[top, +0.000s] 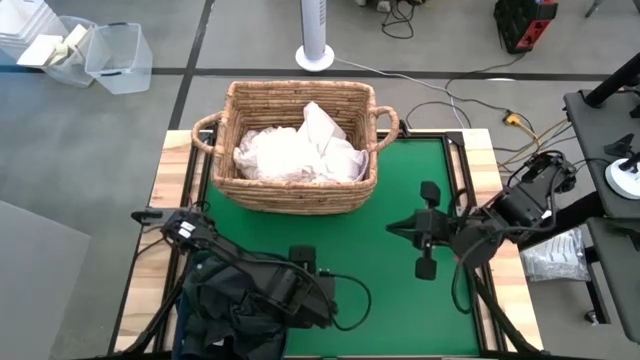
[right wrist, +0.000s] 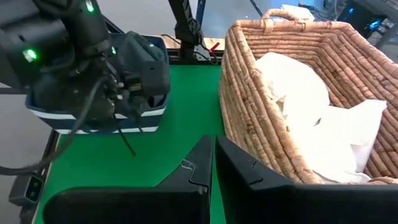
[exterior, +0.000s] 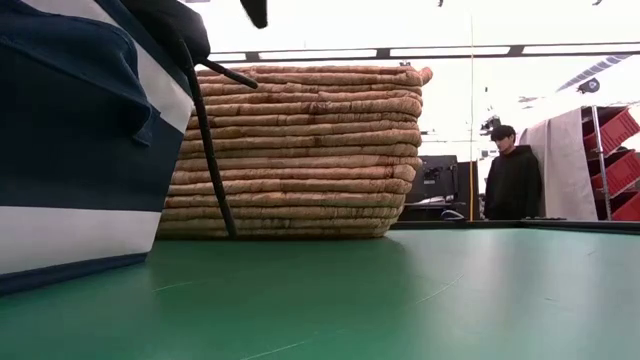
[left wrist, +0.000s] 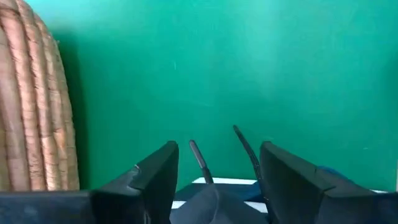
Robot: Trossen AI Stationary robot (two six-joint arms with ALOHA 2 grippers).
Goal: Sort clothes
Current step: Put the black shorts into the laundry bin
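A tan wicker basket (top: 228, 130) at the table's far middle holds white clothes (top: 300, 150). A navy bin (right wrist: 93, 121) at the near left corner holds dark clothes (top: 225, 300). My left gripper (left wrist: 219, 149) hangs open over the bin's right end, pointing steeply down, with a dark garment (left wrist: 208, 205) bunched low between its fingers. Two thin black cords (left wrist: 199, 162) stick up from that garment. My right gripper (right wrist: 213, 155) is shut and holds nothing. It hovers over the mat's right part (top: 392, 228), pointing toward the basket and bin. My left gripper stands open above the dark garment, whose top (left wrist: 211, 199) lies between its fingers. Whether the fingers touch the cloth, I cannot tell. The garment lies in the bin, not lifted.
Bare green mat (top: 400, 300) lies between the bin, the basket and my right arm. A black cord (exterior: 210, 150) hangs beside the bin in the low view. A person (exterior: 512, 180) stands in the room behind. Plastic boxes (top: 110, 60) and a fan base (top: 315, 55) stand on the floor.
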